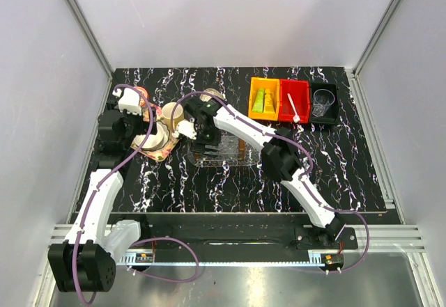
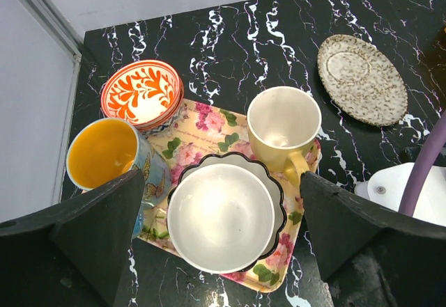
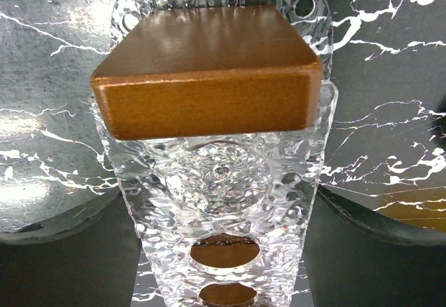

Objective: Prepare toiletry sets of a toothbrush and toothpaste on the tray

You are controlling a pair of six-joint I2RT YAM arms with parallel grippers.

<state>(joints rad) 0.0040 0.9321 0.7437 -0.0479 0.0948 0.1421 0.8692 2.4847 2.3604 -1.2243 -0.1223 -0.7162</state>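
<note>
gaping wide at the left gripper point(image 2: 221, 182), white bowl point(image 2: 221, 220) between the fingers point(image 2: 97, 230); flanking the tray point(image 3: 223, 182) at the right gripper point(image 3: 223, 265), clamping unclear.

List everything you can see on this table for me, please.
tubes: two, green and yellow, in orange bin
toothbrush: one, white, in red bin
cup: one, clear, in black bin
clear tray: one, centre
brown blocks: two, at clear tray
floral tray: one, left
mugs: two, cream and yellow-lined, floral tray
bowls: several, white on floral tray, orange-patterned at its corner
saucer: one, speckled, beside floral tray
table: one, black marbled
left gripper: open, black, above floral tray
right gripper: clamping unclear, black, at clear tray
</note>
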